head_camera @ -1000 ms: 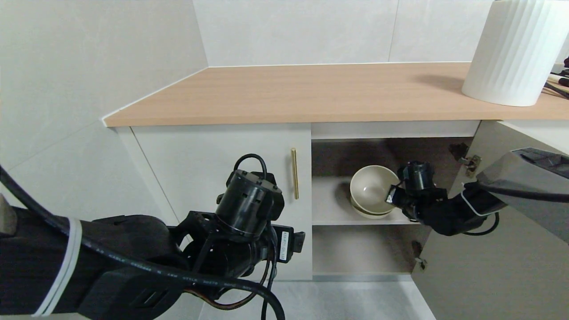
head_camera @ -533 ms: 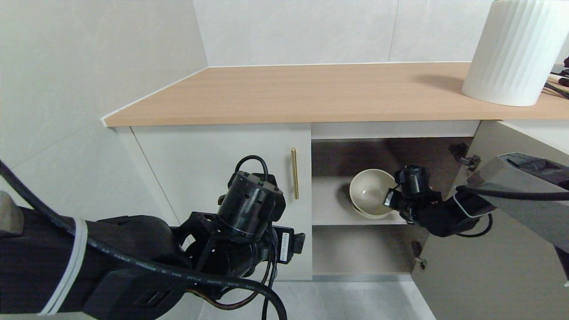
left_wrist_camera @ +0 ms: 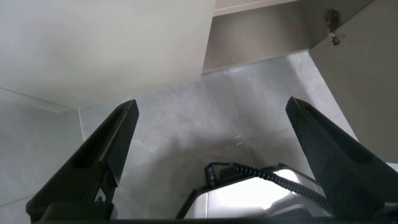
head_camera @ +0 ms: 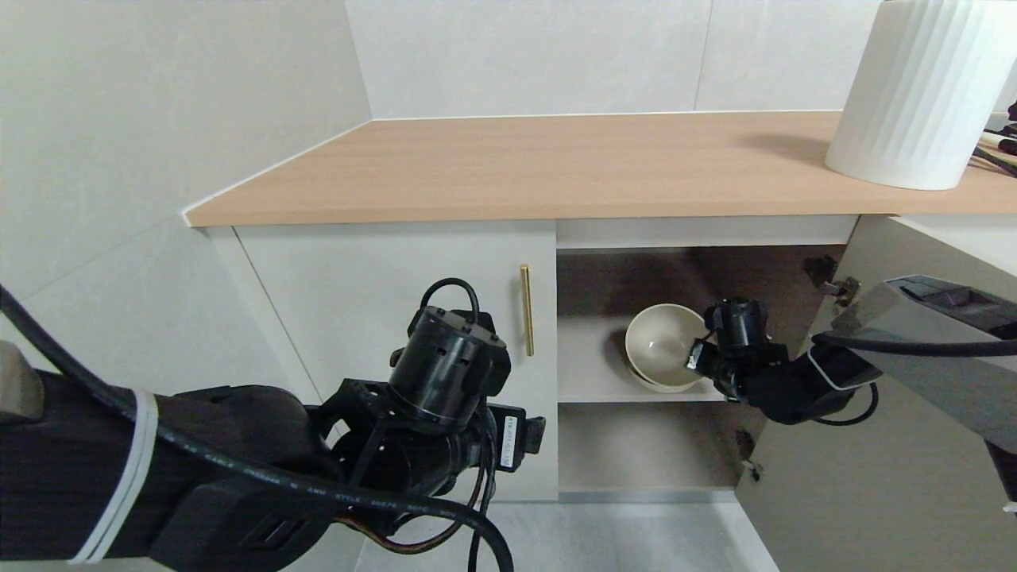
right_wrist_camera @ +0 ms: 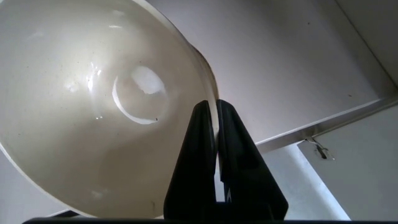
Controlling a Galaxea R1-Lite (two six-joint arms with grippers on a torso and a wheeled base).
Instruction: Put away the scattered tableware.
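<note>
**On the cabinet shelf: bowl pinched at its rim by the right arm**

Inside the open cabinet (head_camera: 683, 270), at about 4 o'clock from the middle of my head view, the cream bowl (head_camera: 659, 345) sits on the upper shelf (head_camera: 588, 369), tilted so its hollow faces out toward me. Another pale rim (head_camera: 647, 383) peeks out under it at 6 o'clock; I cannot tell what dish it belongs to.

My right gripper (head_camera: 699, 355) is at the bowl's 3 o'clock edge. On the right wrist camera its two black fingers (right_wrist_camera: 200, 143) are squeezed narrow onto the rim, one on the inner face and one on the outer, with the bowl (right_wrist_camera: 93, 93) held between them.

My left gripper (left_wrist_camera: 211, 104) hangs low, at 7 o'clock in the head view, in front of the closed left door (head_camera: 381, 270). Its fingers (left_wrist_camera: 99, 162) are spread wide with nothing between them, and grey floor (left_wrist_camera: 249, 93) lies beyond.

A gold handle (head_camera: 526, 310) stands upright at 9 o'clock from the bowl. The right door (head_camera: 874, 461) is swung open at 3 o'clock. Up at 2 o'clock, a white ribbed container (head_camera: 914, 87) stands on the wooden countertop (head_camera: 556, 167).
</note>
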